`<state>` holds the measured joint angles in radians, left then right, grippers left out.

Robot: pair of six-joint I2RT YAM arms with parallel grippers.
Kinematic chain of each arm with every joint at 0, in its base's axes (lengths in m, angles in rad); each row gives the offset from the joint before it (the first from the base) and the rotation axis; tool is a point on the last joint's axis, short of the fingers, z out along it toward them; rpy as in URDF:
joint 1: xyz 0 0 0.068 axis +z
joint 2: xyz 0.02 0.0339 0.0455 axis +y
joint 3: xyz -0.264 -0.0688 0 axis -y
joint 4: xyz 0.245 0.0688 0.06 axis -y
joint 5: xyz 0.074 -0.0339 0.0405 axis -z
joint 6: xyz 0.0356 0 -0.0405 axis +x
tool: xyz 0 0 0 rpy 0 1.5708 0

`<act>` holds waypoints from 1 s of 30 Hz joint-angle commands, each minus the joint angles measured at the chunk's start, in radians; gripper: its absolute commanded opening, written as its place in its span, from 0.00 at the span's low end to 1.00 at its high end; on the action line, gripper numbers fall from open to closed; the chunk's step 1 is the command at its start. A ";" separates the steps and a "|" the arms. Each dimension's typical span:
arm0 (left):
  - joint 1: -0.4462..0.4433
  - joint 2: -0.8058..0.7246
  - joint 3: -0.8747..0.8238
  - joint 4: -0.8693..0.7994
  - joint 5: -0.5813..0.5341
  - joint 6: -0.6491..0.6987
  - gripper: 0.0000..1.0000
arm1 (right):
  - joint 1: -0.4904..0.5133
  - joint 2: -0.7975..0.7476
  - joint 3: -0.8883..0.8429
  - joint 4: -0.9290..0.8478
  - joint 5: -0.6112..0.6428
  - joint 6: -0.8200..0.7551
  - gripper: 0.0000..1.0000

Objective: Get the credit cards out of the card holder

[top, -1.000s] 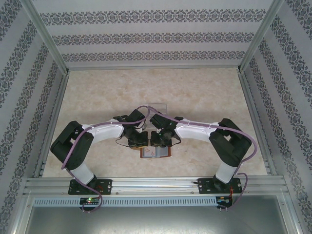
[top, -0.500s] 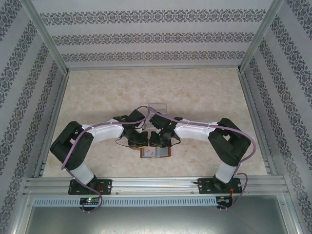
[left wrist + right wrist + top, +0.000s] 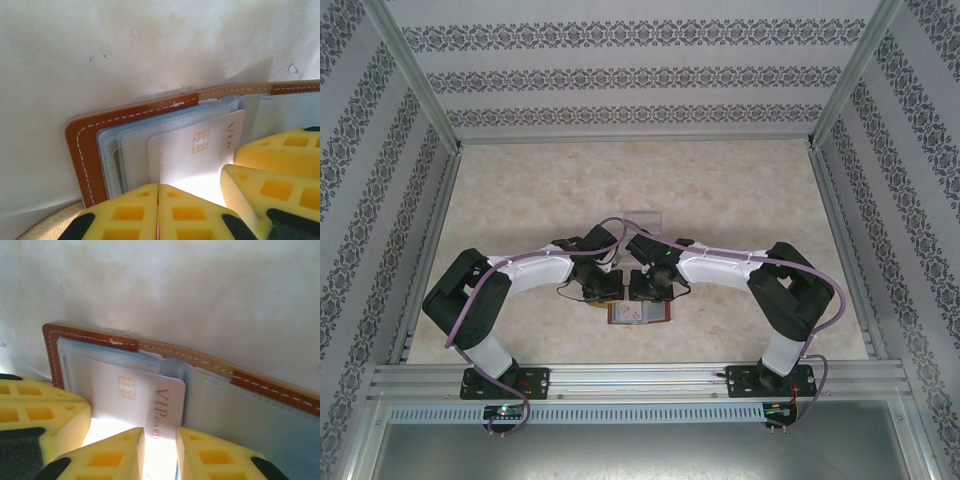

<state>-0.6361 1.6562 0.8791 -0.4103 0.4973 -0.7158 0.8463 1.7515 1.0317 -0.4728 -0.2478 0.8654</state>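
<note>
The white VIP credit card (image 3: 195,150) pokes from the grey-blue pockets of the card holder (image 3: 82,145), which lies open and flat on the surface (image 3: 100,50) toward its near edge, so this 1 is not out yet. The left end effector (image 3: 158,212) has its fingers pressed together at the card's left edge, while the right end effector (image 3: 160,455) has eased its fingers slightly apart in the last second, astride the card's printed end. To me that reads as a re-grip rather than a pull, though glare hides whether its tips touch the card.

Open table (image 3: 720,190) either side; fingers (image 3: 135,215) crowded over card holder (image 3: 82,145).
</note>
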 commanded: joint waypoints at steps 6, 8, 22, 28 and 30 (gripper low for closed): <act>-0.014 -0.014 -0.017 -0.022 -0.029 -0.007 0.07 | -0.007 -0.034 0.022 -0.098 0.056 -0.019 0.25; -0.014 -0.015 -0.012 -0.028 -0.029 -0.006 0.07 | -0.007 -0.045 0.020 -0.088 0.050 -0.016 0.25; -0.032 -0.004 0.038 -0.064 -0.020 0.018 0.07 | -0.011 -0.033 -0.007 -0.012 0.000 0.003 0.25; -0.033 0.028 0.030 -0.071 -0.030 0.023 0.07 | -0.014 -0.017 -0.019 0.008 -0.014 0.003 0.24; -0.033 0.032 0.030 -0.081 -0.041 0.027 0.07 | -0.014 -0.014 -0.025 0.014 -0.018 0.003 0.24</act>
<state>-0.6556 1.6619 0.8948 -0.4374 0.4892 -0.7101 0.8413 1.7267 1.0241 -0.4686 -0.2504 0.8619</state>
